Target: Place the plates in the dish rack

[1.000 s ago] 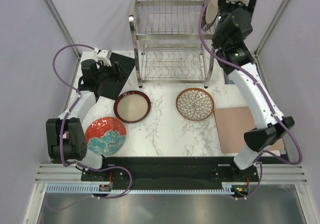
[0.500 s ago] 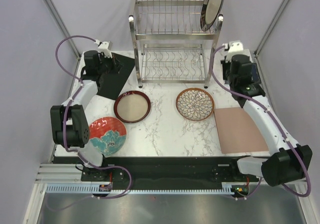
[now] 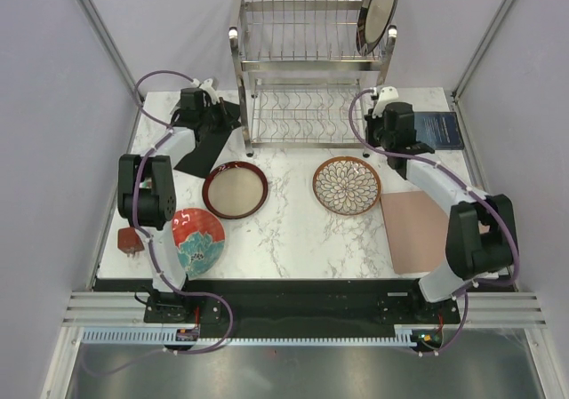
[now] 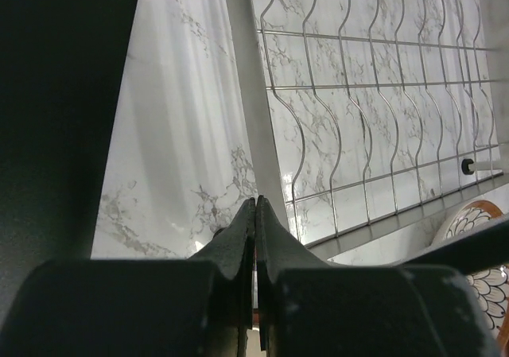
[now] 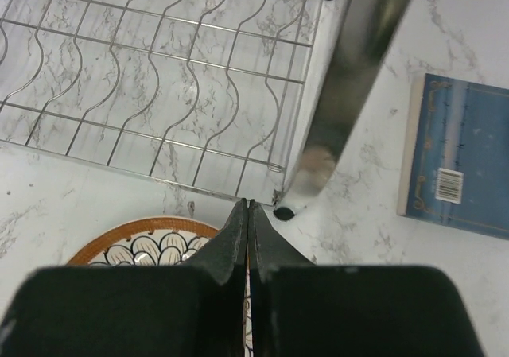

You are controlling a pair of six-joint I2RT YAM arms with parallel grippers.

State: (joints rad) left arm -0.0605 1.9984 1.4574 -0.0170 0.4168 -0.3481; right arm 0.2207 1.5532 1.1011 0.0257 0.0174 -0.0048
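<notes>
One's in: the checked-rim plate (image 3: 378, 12) stands on edge at the right end of the dish rack (image 3: 307, 61)'s upper tier. Three lie flat on the counter (image 3: 293, 230): petal plate (image 3: 346, 185) by the rack's right foot, dark-red-rim plate (image 3: 235, 189), teal-flower plate (image 3: 200, 239). The right gripper (image 5: 247, 207) hangs pinched shut over the petal plate's far rim; the left gripper (image 4: 255, 204) is shut too, empty, by the rack's left side. The danger from here — a flat glossy rim offers little purchase, so a shallow pinch could slip; a swing this near the post could jar the rack and topple the standing plate.
</notes>
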